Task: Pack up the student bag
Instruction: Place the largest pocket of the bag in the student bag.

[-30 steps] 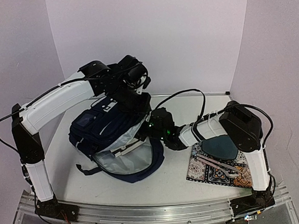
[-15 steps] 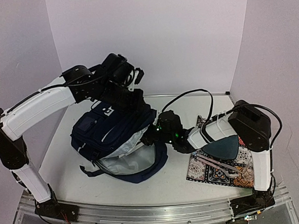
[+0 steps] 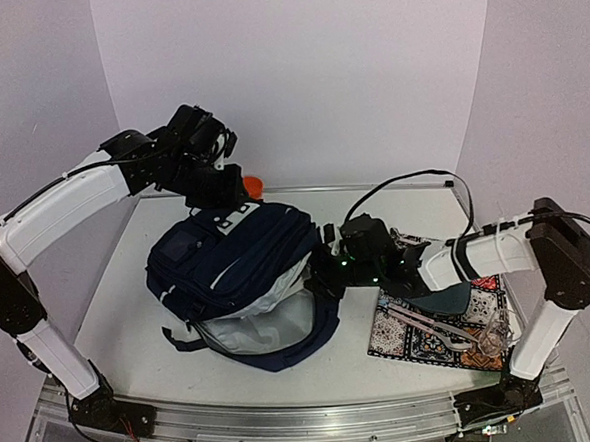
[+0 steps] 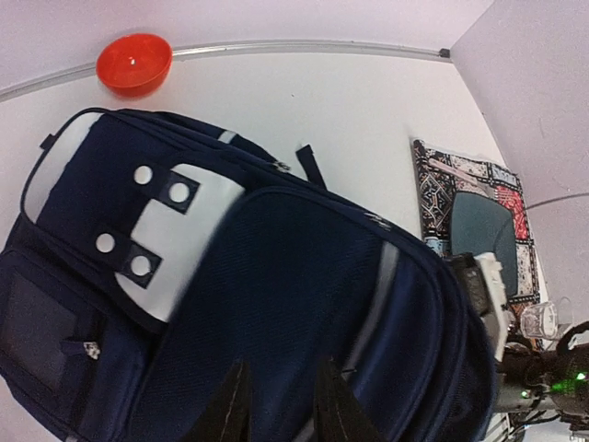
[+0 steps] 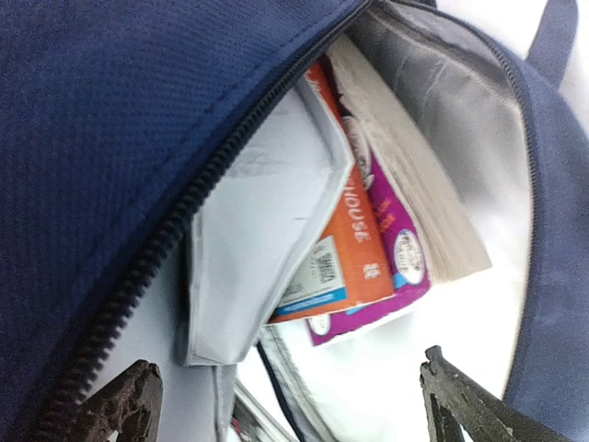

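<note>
The left tool (image 4: 281, 410) hovers above the big navy-blue fabric backpack (image 3: 228, 265), jaws slightly parted, holding nothing. The bag lies mid-worktop (image 3: 334, 367), mouth facing the right tool (image 5: 285, 405), spread wide and empty before the paperback books (image 5: 368, 230) inside; a careless finger could snag zip (image 5: 138, 267) or lining (image 5: 460, 120) and drag them out

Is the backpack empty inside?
No, the right wrist view looks into the open backpack and shows books tucked against its grey lining.
</note>
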Available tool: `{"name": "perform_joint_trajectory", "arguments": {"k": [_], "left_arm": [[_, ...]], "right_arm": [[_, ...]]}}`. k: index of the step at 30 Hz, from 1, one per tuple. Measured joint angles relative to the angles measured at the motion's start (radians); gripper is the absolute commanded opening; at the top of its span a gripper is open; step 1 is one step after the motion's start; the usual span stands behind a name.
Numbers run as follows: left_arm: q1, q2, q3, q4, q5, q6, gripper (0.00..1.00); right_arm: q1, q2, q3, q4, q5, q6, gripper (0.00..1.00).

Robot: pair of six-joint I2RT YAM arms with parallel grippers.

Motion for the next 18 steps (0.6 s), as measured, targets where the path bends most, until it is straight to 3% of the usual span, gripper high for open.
{"name": "perform_joint_trajectory", "arguments": {"k": [7, 12, 18], "left_arm": [[0.073, -0.063, -0.144, 0.017, -0.008, -0.009, 0.34], [0.099, -0.07, -0.253, 0.062, 0.011, -0.016, 0.34], [0.098, -0.064, -0.307, 0.099, 0.05, -0.02, 0.34]], "right_arm": [[0.0, -0.135, -0.02, -0.239, 0.016, -0.135, 0.98], [-0.001, -0.129, 0.065, -0.454, 0.037, -0.256, 0.98], [-0.005, -0.106, 0.096, -0.574, 0.097, -0.367, 0.98]]}}
